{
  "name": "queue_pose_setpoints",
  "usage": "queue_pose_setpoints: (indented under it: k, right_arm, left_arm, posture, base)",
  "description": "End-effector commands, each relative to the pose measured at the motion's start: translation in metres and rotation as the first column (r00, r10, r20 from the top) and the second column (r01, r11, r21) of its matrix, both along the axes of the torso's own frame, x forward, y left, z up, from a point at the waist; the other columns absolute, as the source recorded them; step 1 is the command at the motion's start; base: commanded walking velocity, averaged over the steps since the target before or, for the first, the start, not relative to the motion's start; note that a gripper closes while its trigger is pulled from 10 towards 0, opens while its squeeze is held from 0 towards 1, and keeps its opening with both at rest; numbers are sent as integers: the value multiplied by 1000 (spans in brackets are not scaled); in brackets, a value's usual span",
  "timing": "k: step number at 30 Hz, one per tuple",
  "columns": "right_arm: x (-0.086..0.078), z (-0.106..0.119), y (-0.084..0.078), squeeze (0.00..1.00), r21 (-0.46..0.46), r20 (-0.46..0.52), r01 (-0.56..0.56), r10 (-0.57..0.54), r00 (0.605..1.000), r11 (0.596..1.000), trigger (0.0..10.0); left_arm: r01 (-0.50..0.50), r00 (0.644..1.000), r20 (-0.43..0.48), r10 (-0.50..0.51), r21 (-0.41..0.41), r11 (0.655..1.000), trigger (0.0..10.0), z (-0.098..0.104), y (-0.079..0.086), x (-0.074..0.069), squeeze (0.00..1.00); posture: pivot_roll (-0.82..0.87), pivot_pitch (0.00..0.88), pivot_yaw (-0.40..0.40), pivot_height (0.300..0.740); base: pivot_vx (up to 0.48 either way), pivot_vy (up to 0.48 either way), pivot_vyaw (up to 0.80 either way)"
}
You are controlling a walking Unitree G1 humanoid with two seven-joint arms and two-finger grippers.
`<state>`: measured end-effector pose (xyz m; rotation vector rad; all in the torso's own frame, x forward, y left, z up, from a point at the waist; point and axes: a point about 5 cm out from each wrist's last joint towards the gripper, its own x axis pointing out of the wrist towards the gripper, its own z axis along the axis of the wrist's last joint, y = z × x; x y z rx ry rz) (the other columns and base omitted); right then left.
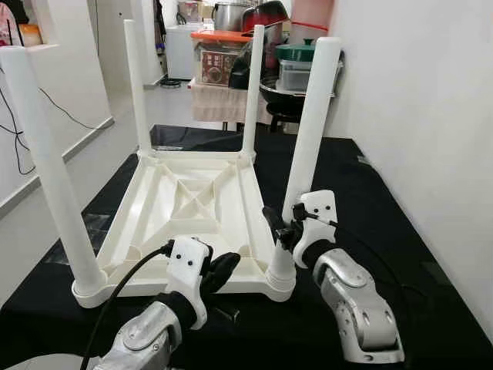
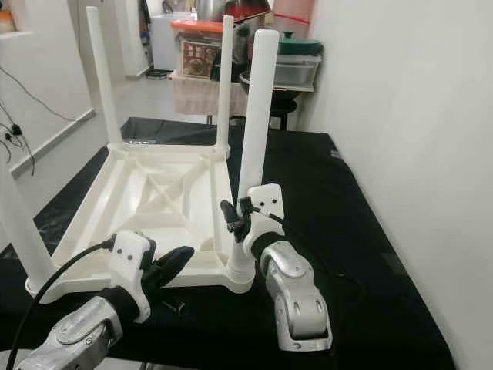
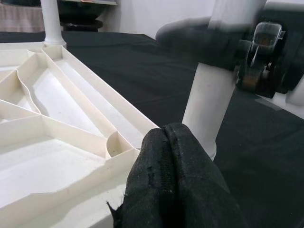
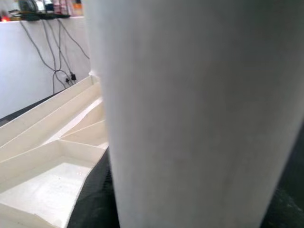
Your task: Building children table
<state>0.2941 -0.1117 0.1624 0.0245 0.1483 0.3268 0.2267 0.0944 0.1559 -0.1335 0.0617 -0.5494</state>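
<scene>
The right end effector (image 1: 286, 228) is clamping the near right leg (image 1: 312, 131) of the upturned children's table (image 1: 185, 202); the left end effector (image 1: 219, 271), fingers pressed together on nothing, is resting by the table's near rim.

The white ribbed plastic table is lying top-down on a black-clothed desk (image 1: 385, 223) beside a white wall, four round legs standing upright. Behind, lidded storage boxes (image 1: 219, 58) and pots (image 1: 231, 14) are sitting stacked, contents unclear.

no readable text (box print blurred)
</scene>
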Motion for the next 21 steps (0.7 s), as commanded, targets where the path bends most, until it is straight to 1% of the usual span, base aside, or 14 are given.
queue_pose_setpoints:
  k: [1, 3, 4, 7, 8, 9, 10, 12, 13, 15, 17, 18, 19, 21]
  right_arm:
    - [-6, -27, -3, 1000, -18, -164, -26, 23, 986, 999, 10000]
    - [-5, -23, -4, 1000, 1, -154, -61, 60, 986, 998, 10000]
    - [0, -14, -5, 1000, 12, -117, -144, 144, 983, 990, 10000]
    - [3, -9, -6, 1000, 15, -94, -194, 194, 976, 981, 10000]
    - [7, 6, -10, 82, -45, -26, -360, 359, 933, 932, 10000]
    - [15, 21, -18, 0, -133, 15, -471, 477, 879, 872, 10000]
    - [15, 21, -18, 0, -133, 15, -471, 477, 879, 872, 10000]
    - [28, 36, -30, 0, -232, 29, -556, 577, 816, 798, 10000]
    - [36, 41, -34, 0, -232, 37, -572, 595, 803, 787, 10000]
    - [40, 44, -36, 0, -225, 42, -583, 606, 795, 780, 10000]
    - [46, 48, -40, 0, -219, 21, -645, 665, 747, 732, 10000]
    - [46, 48, -40, 0, -219, 21, -645, 665, 747, 732, 10000]
    - [48, 49, -44, 0, -225, -8, -691, 708, 706, 687, 10000]
    - [48, 50, -45, 0, -229, -14, -702, 718, 696, 675, 10000]
  left_arm:
    - [-5, 1000, -12, 5, 21, 1000, 10000, -2, 2, 3, 0]
    - [-26, 999, -17, 27, 32, 999, 10000, -4, 6, 5, 0]
    - [-56, 998, -22, 57, 41, 998, 10000, -6, 12, 7, 0]
    - [-76, 997, -25, 77, 47, 996, 10000, -7, 16, 8, 0]
    - [-107, 994, -28, 109, 61, 992, 10000, -10, 25, 7, 0]
    - [-130, 991, -19, 132, 62, 990, 10000, -9, 31, 6, 0]
    - [-130, 991, -19, 132, 62, 990, 10000, -9, 31, 6, 0]
    - [-153, 988, 2, 153, 67, 986, 10000, -5, 37, 6, 0]
    - [-157, 988, 19, 156, 69, 985, 10000, -1, 37, 6, 0]
    - [-160, 987, 29, 158, 71, 985, 10000, 2, 37, 5, 0]
    - [-158, 987, 49, 156, 49, 986, 10000, 6, 35, 2, 0]
    - [-158, 987, 49, 156, 49, 986, 10000, 6, 35, 2, 0]
    - [-123, 991, 63, 122, 11, 992, 10000, 10, 30, -3, 0]
    - [-102, 992, 70, 102, -2, 995, 10000, 12, 27, -4, 0]
  posture:
    - [-13, 0, -54, 740]
    - [-8, 0, -62, 740]
    - [-5, 0, -67, 740]
    - [-5, 0, -67, 740]
    - [-10, 0, -68, 740]
    - [5, 0, -74, 740]
    - [5, 0, -74, 740]
    - [31, 0, -96, 740]
    - [40, 0, -99, 740]
    - [43, 0, -99, 740]
    - [37, 0, -76, 740]
    - [37, 0, -76, 740]
    - [26, 0, -61, 740]
    - [26, 0, -61, 740]
  base:
    - [0, 0, 0]
    - [0, 0, 0]
    - [0, 0, 0]
    - [0, 0, 0]
    - [0, 0, 0]
    - [0, 0, 0]
    - [0, 0, 0]
    - [0, 0, 0]
    - [0, 0, 0]
    - [0, 0, 0]
    - [0, 0, 0]
    - [0, 0, 0]
    - [0, 0, 0]
    - [0, 0, 0]
